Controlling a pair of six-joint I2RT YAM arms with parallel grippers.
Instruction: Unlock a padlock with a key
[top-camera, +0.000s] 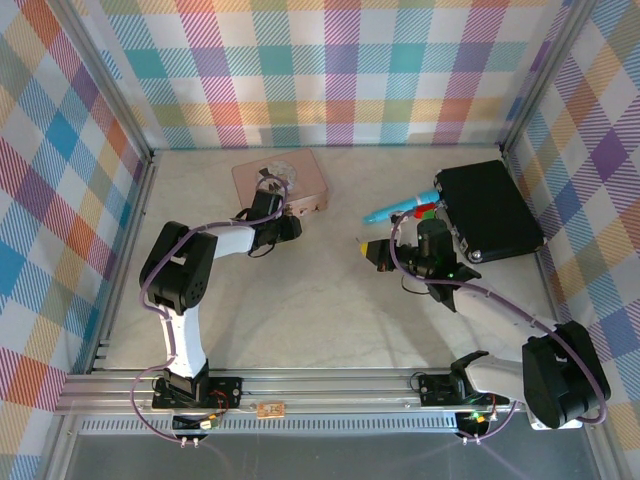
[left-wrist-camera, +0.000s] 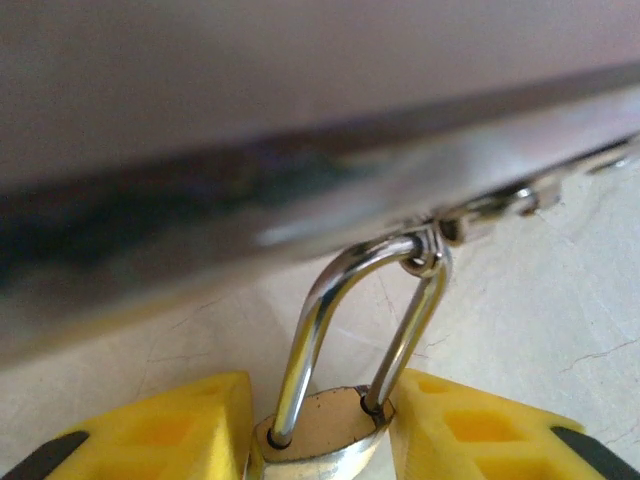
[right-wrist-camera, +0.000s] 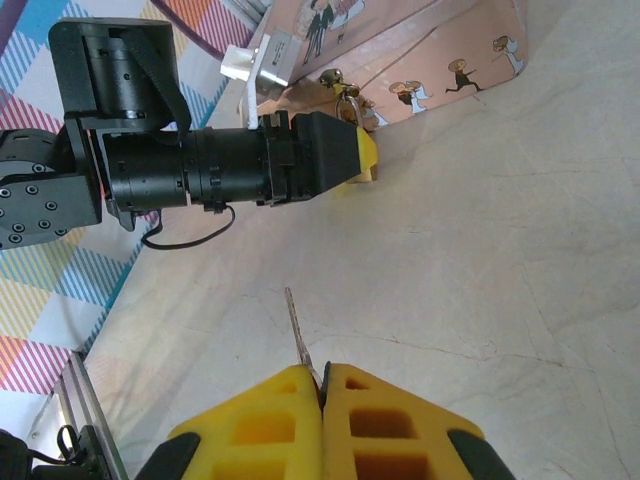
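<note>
right tool (right-wrist-camera: 322, 376): nearest the arm bases, well above the table (top-camera: 320, 320), yellow fingers (right-wrist-camera: 380, 425) pressed together with no gap
key (right-wrist-camera: 297, 335): pinched between those fingers – only a thin grey blade sticks out past the tips, tilted a little to one side, pointing toward the left tool
gap between tools: bare pale table, the two well apart
left tool (left-wrist-camera: 320, 408): farther back, at the front edge of the pink tin (top-camera: 300, 175); jaws partly closed, one yellow finger (left-wrist-camera: 170, 430) on each side of the padlock body and touching it
padlock (left-wrist-camera: 318, 436): small brass body gripped between the left fingers, just in front of the tin wall
shackle (left-wrist-camera: 345, 320): thin silver loop, both legs seated in the body, rising at a tilt and hooked through the hasp (left-wrist-camera: 470, 210) on the tin – it looks shut
pink tin, detail: lies flat on the table, little printed figures along its side in the right wrist view
turquoise pen (top-camera: 398, 210): on the table beyond the right tool, lying at a slant
black case (top-camera: 490, 210): flat, closed, near the far right corner, just beside the pen's end
checked walls (top-camera: 340, 70): pastel plaid panels behind and to both sides
</note>
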